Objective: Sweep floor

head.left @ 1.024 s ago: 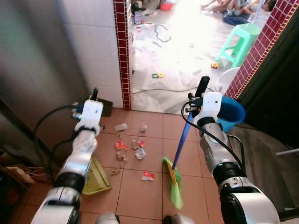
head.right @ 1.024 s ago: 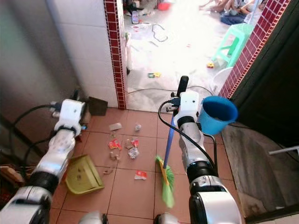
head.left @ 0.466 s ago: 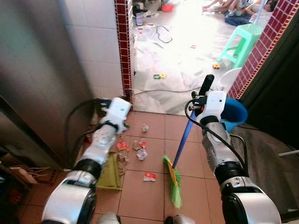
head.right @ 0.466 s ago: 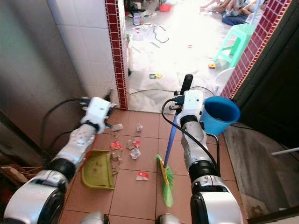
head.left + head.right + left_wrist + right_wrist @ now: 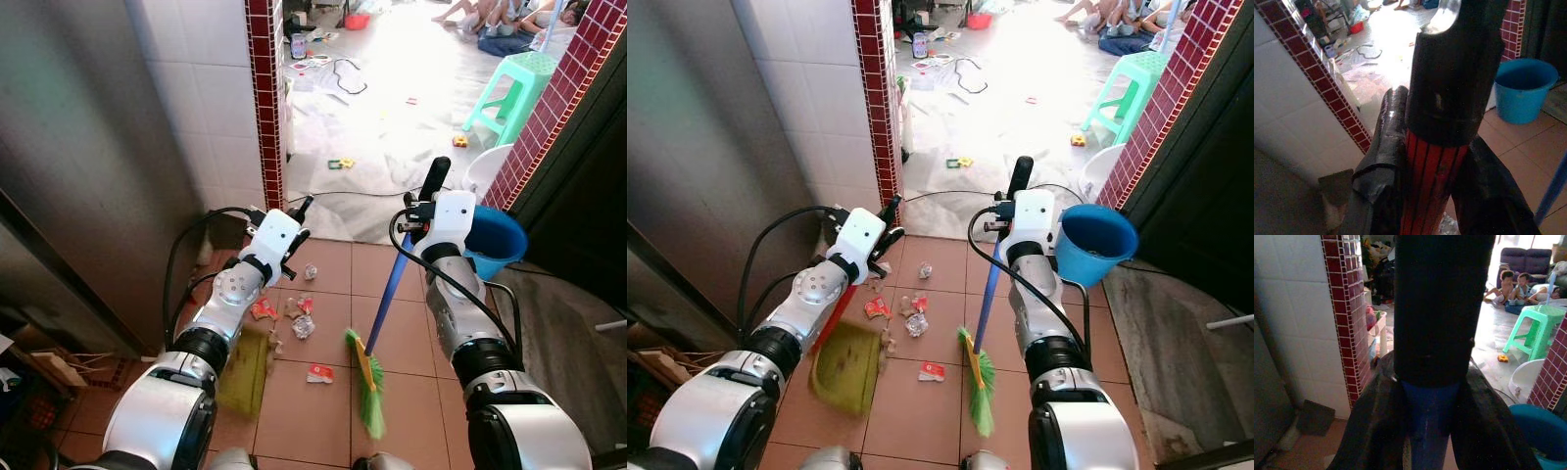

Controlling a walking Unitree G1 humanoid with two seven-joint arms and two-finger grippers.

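Observation:
A broom stands on the tiles with its green bristles point(image 5: 367, 387) down and its blue handle point(image 5: 392, 289) leaning up to my right gripper point(image 5: 427, 186), which is shut on the handle just below its black grip point(image 5: 1442, 308). My left gripper point(image 5: 292, 217) is shut on the red handle point(image 5: 1430, 181) of a green dustpan point(image 5: 847, 367). The pan rests tilted on the floor just left of the litter. Crumpled scraps of litter point(image 5: 294, 318) lie between pan and broom, with a red and white wrapper point(image 5: 320, 373) nearest the bristles.
A blue bucket point(image 5: 495, 245) stands right of the broom, with a white basin point(image 5: 490, 166) and green stool point(image 5: 514, 83) behind. A red-tiled wall edge point(image 5: 266, 98) rises at the left. Black cables point(image 5: 181, 264) trail there. People sit far back point(image 5: 490, 12).
My left arm has swung right, bringing the dustpan from the left wall over to the litter. The broom and right arm have hardly moved.

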